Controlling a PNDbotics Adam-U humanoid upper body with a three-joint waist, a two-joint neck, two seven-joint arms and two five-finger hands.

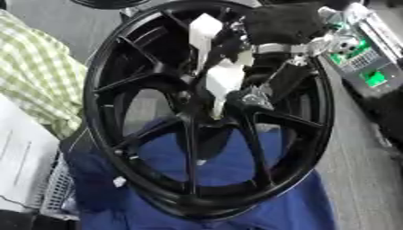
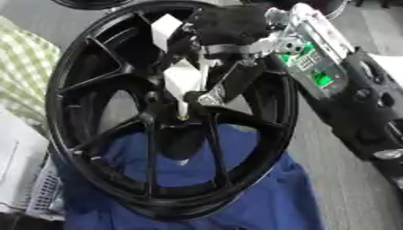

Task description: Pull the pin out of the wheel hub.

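A: Which step is the robot doing now?

B: It is reaching into the wheel hub (image 1: 206, 108) — one black wheel with many spokes, which is lying tilted on a blue cloth (image 1: 260, 197). The right hand (image 1: 264, 92) is coming in from the upper right, and its fingers (image 2: 206, 96) are lying at the centre of the hub, where the spokes are meeting.

A: Are the fingers gripping the pin already?

B: This I cannot tell. Black fingers are sitting before black metal, and white pieces (image 1: 223, 80) — two, I think — are covering part of the centre. The pin itself I am not finding; I am judging it is somewhere at that centre.

A: So what is the next move asking for?

B: Probably a sure hold on the pin, then a straight pull along its axis, away from the hub. The left hand is not showing in either view.
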